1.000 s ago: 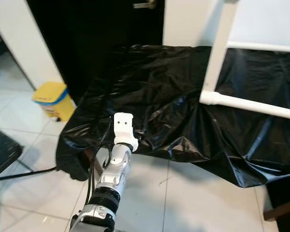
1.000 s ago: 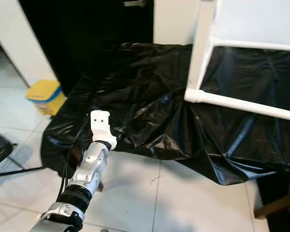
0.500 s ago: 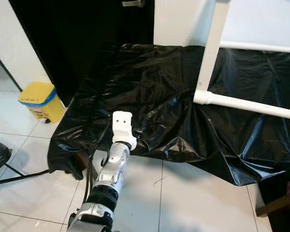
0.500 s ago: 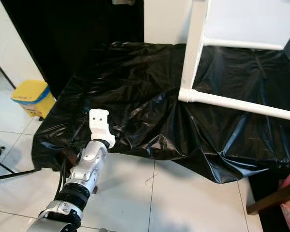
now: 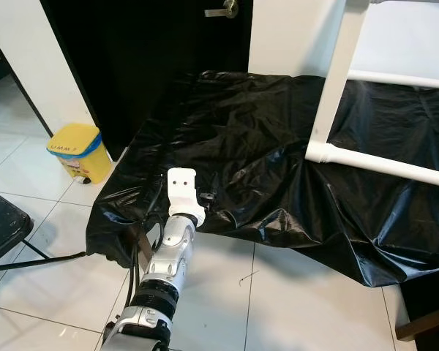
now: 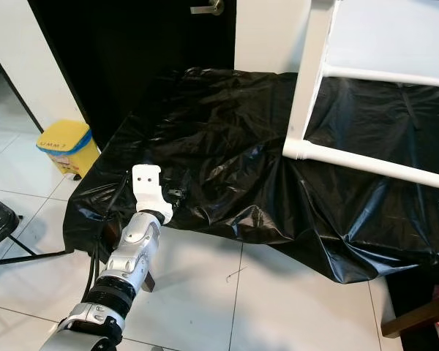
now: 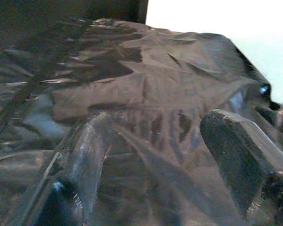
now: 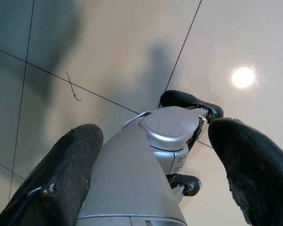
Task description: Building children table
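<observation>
A white table frame stands on a black plastic sheet (image 5: 263, 139), with an upright leg (image 5: 336, 80) and a low round rail (image 5: 384, 163) running to the right. My left arm reaches forward, its white wrist mount (image 5: 183, 191) over the sheet's near edge. In the left wrist view my left gripper (image 7: 158, 123) is open, and only crumpled black plastic lies between and beyond its fingers (image 7: 92, 150). My right gripper (image 8: 155, 134) hangs open over the tiled floor, with part of my own silver leg (image 8: 165, 136) seen beyond it.
A yellow bin (image 5: 74, 150) stands at the left by a dark door with a metal handle (image 5: 223, 10). A black chair (image 5: 4, 223) and a black cable (image 5: 36, 262) lie at the lower left. A wooden piece (image 5: 428, 325) shows at the lower right. White tiles (image 5: 293, 300) spread in front.
The whole picture has swung left and then back, so my head moved. My left arm stays at the sheet's near edge, and the table frame has not moved.
</observation>
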Tool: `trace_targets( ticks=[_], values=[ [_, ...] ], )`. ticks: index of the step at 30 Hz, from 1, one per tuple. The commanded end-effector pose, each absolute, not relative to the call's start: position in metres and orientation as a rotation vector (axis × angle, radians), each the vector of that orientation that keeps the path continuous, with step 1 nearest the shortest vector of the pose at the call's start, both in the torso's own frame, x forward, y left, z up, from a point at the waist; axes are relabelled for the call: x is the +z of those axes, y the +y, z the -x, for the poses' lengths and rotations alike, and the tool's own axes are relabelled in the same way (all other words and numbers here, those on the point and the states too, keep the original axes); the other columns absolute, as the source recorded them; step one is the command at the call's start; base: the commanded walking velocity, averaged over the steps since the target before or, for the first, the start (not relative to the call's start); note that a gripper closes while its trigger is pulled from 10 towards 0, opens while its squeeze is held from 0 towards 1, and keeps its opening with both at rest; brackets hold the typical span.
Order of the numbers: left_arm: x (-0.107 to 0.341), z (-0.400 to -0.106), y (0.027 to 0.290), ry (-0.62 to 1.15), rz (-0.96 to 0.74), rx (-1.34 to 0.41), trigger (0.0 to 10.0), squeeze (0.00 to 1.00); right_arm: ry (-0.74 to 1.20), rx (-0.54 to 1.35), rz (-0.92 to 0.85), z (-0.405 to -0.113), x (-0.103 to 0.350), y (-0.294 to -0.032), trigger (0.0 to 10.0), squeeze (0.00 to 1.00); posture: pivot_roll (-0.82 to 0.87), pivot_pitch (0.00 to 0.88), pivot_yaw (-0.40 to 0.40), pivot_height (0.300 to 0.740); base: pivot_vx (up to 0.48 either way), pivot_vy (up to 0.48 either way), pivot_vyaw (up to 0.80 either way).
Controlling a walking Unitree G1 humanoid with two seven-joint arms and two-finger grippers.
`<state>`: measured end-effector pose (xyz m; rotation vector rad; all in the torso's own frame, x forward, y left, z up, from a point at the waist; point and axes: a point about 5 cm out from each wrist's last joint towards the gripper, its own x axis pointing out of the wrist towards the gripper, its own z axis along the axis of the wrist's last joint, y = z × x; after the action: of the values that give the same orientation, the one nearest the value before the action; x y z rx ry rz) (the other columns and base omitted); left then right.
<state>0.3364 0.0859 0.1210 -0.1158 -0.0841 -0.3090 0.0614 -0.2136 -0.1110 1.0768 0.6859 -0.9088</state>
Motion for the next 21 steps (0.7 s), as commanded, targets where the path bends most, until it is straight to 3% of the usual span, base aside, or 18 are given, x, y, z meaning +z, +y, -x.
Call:
trace_targets(
  ticks=[1,10,21],
  values=[
    [0.1210,-0.3372,0.0828,-0.075,0.106,-0.384,10.0,0.00,1.017,-0.006,0.099,-0.1554,-0.0936,-0.1998,10.0,0.00,0.04,0.005,0.006,0.740,0.000,0.000,0.00],
    [0.1217,-0.3373,0.0819,-0.075,0.109,-0.393,10.0,0.00,1.022,-0.009,0.096,-0.1541,-0.0942,-0.1996,10.0,0.00,0.04,0.008,0.005,0.740,0.000,0.000,0.00],
    [0.1215,-0.3383,0.0824,-0.069,0.114,-0.390,10.0,0.00,1.023,-0.004,0.097,-0.1543,-0.0944,-0.1982,10.0,0.00,0.04,0.005,0.003,0.740,0.000,-0.291,0.00]
  ],
)
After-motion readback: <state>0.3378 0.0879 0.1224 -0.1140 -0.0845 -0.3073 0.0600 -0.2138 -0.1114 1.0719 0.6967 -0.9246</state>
